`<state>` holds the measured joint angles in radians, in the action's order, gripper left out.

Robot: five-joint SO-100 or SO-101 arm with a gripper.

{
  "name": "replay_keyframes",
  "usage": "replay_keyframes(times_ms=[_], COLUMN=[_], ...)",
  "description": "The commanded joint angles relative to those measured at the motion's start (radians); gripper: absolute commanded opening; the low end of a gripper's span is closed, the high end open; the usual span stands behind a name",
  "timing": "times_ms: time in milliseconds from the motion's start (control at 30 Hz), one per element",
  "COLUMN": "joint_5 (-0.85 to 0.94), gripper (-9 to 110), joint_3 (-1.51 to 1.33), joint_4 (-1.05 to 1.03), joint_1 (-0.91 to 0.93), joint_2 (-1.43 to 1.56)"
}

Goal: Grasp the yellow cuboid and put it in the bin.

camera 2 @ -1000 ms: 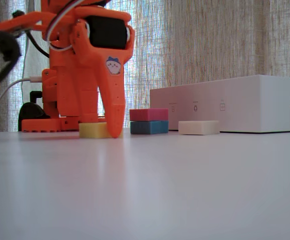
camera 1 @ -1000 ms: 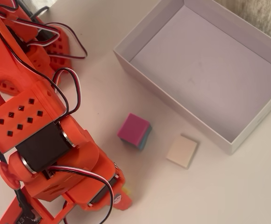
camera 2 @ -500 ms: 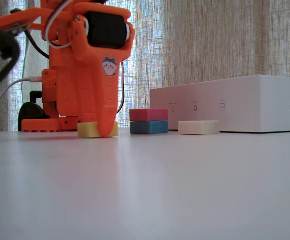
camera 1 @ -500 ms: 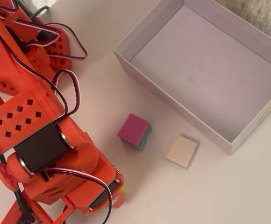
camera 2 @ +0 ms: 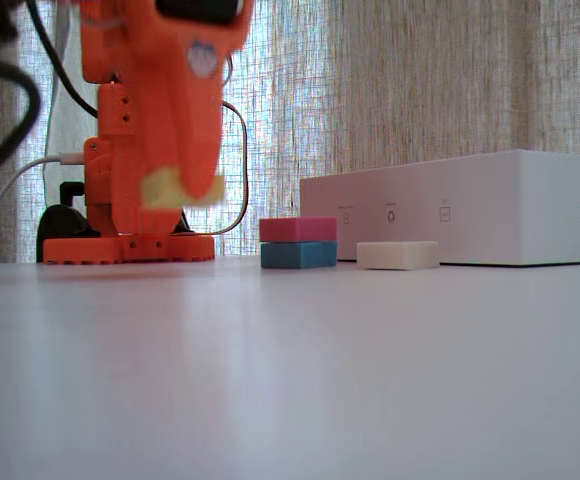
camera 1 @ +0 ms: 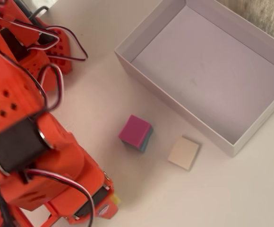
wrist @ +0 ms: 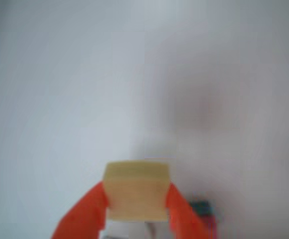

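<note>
The yellow cuboid (wrist: 136, 191) is clamped between my two orange fingers in the wrist view, lifted off the table. In the fixed view it (camera 2: 170, 188) hangs well above the tabletop in my gripper (camera 2: 182, 190), in front of the arm's base. In the overhead view only a yellow corner (camera 1: 114, 200) shows under the arm at the bottom left. The bin (camera 1: 208, 71), a white box with a pale lilac inside, lies at the upper right, empty; in the fixed view it is the white wall (camera 2: 490, 208) at the right.
A pink-on-teal stacked block (camera 1: 136, 133) lies between the arm and the bin, with a beige flat block (camera 1: 184, 152) to its right near the bin's near wall. Both show in the fixed view, pink-on-teal (camera 2: 298, 242) and beige (camera 2: 398, 255). The arm's base (camera 1: 47, 47) stands at the upper left.
</note>
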<state>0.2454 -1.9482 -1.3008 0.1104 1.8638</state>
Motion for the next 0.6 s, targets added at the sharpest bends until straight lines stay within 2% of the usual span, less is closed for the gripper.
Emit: replay_keyframes(times_ms=[0, 167, 333, 467, 567], joint_5=[0.026, 0.04, 0.054, 0.064, 0.103], gripper=[-8, -8, -8, -8, -8], joint_3=[0.132, 0.241, 0.233, 0.095, -0.038], joint_4=[-0.077, -0.164, -0.23, -0.244, -0.155], joint_1=[-0.078, -0.282, -0.535, -0.724, -0.819], joint_2=[0.184, 0.296, 0.368, 0.342, 0.322])
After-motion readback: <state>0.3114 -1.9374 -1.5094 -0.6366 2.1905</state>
